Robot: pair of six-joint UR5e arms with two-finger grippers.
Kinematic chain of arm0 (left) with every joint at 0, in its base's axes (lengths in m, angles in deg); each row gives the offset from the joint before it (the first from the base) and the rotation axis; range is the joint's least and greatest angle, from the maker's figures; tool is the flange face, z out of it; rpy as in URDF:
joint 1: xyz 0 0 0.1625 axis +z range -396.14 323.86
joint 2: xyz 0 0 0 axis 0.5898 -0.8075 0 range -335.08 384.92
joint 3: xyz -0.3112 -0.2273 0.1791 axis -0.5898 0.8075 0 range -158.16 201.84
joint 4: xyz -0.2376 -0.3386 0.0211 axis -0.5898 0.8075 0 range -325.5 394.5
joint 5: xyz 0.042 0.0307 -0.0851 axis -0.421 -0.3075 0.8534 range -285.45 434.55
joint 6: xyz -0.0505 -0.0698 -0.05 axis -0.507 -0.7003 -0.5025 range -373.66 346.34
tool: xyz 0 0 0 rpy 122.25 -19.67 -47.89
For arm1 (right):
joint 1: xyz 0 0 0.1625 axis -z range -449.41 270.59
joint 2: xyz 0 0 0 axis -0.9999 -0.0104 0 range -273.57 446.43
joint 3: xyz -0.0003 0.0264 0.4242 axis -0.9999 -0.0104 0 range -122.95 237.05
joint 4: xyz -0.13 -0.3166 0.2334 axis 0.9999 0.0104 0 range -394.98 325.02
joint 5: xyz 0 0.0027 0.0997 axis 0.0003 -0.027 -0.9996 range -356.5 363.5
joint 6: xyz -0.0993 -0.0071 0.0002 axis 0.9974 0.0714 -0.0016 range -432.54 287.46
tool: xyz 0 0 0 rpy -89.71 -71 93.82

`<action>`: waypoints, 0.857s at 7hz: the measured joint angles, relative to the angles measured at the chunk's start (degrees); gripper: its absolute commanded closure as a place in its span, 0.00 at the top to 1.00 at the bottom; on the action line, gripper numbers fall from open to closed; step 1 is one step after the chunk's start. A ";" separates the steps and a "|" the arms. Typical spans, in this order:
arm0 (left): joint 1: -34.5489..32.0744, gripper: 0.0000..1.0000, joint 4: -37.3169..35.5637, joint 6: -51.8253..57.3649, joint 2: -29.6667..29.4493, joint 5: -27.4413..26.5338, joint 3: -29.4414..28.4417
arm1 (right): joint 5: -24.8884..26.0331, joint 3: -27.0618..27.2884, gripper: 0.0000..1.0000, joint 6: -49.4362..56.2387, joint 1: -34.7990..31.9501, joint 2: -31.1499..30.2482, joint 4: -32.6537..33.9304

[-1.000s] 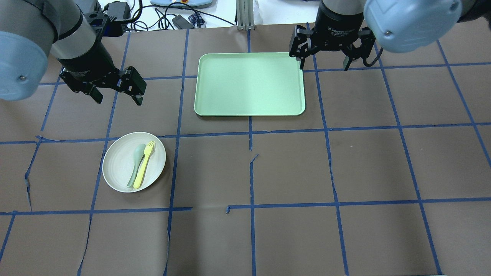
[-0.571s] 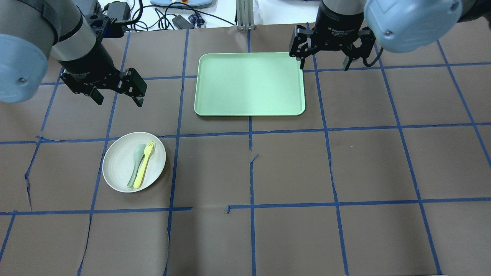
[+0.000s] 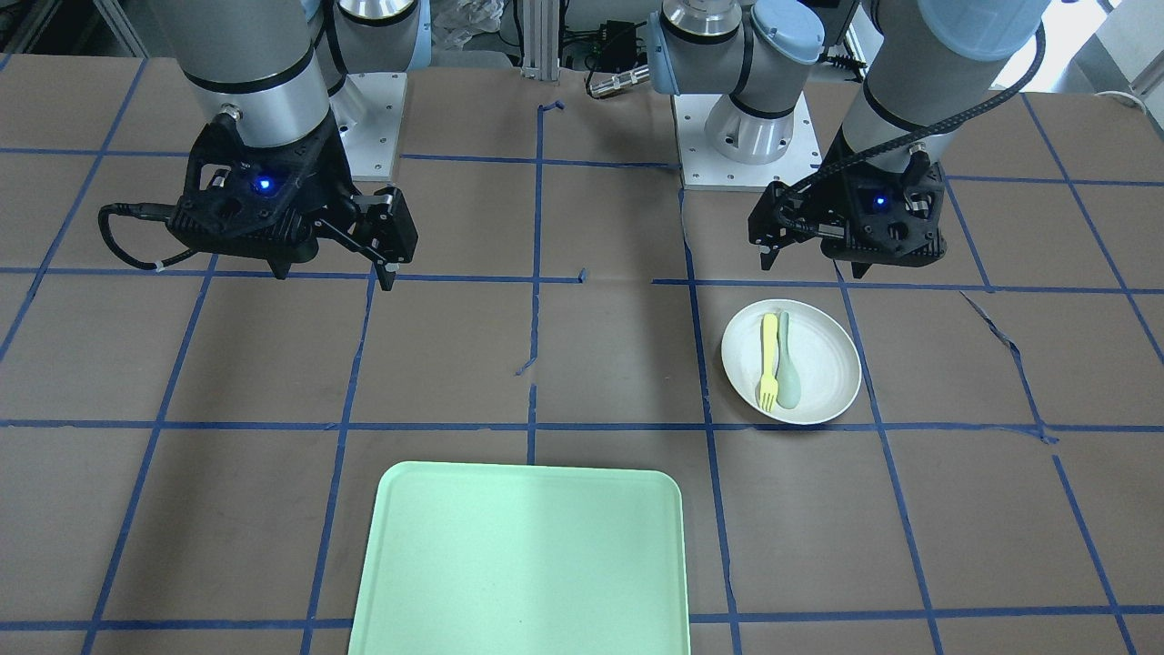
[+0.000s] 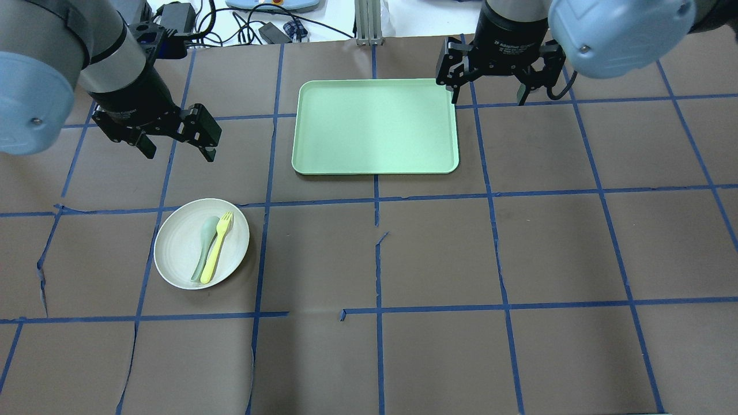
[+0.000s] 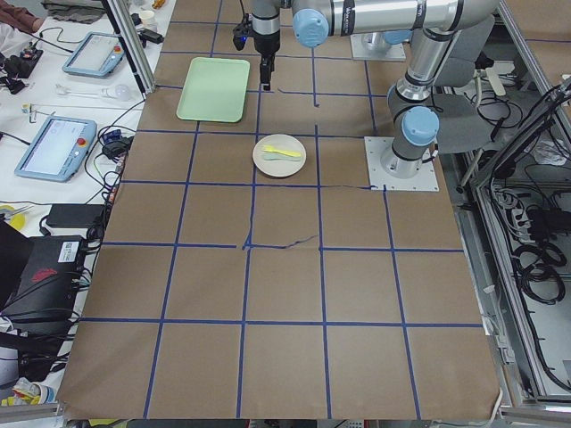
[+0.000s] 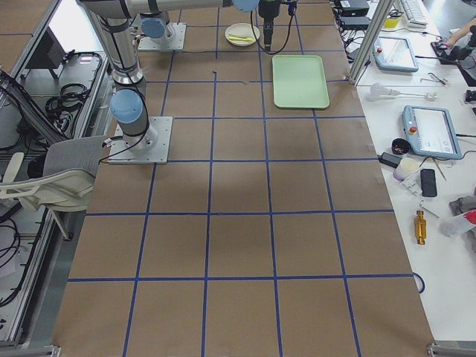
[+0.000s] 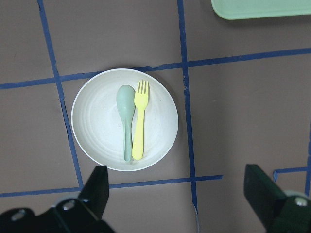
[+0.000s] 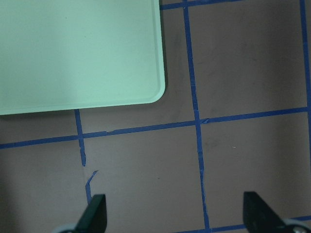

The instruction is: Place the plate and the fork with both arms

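The off-white round plate [image 4: 176, 248] lies on the brown table, left of centre. The pale-yellow fork [image 4: 218, 246] and a green-grey spoon [image 4: 205, 245] lie side by side in it. My left gripper [image 4: 180, 153] is open and empty, hovering above the table just beyond the plate. Its wrist view looks down on the plate [image 7: 97, 121], fork [image 7: 139, 121] and spoon [image 7: 126, 116] between its fingers. My right gripper [image 4: 487, 101] is open and empty, high above the mint-green tray's [image 4: 375, 127] far right corner. The plate [image 3: 823, 355] and fork [image 3: 769, 359] also show in the front view.
The tray [image 3: 518, 564] lies flat and empty at the table's far middle. Blue tape lines, broken in places, grid the brown table top. Cables and devices lie beyond the far table edge [image 4: 259, 29].
The left arm has shifted very slightly. The plate, fork, spoon and tray have not moved, and both grippers stay open.
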 measured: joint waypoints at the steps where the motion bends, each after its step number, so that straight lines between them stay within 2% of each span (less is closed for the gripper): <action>1: 0.35 1.00 -0.21 0.09 -0.15 -0.15 0.16 | 0.01 0.00 1.00 0.00 0.00 -0.01 -0.01; 4: 3.25 1.00 -2.01 0.73 -0.96 -1.03 0.77 | 0.06 0.00 1.00 -0.02 -0.09 -0.04 -0.08; 6: 9.48 1.00 -1.12 1.75 -1.02 -1.70 1.11 | 0.04 0.00 1.00 -0.02 -0.19 0.00 -0.08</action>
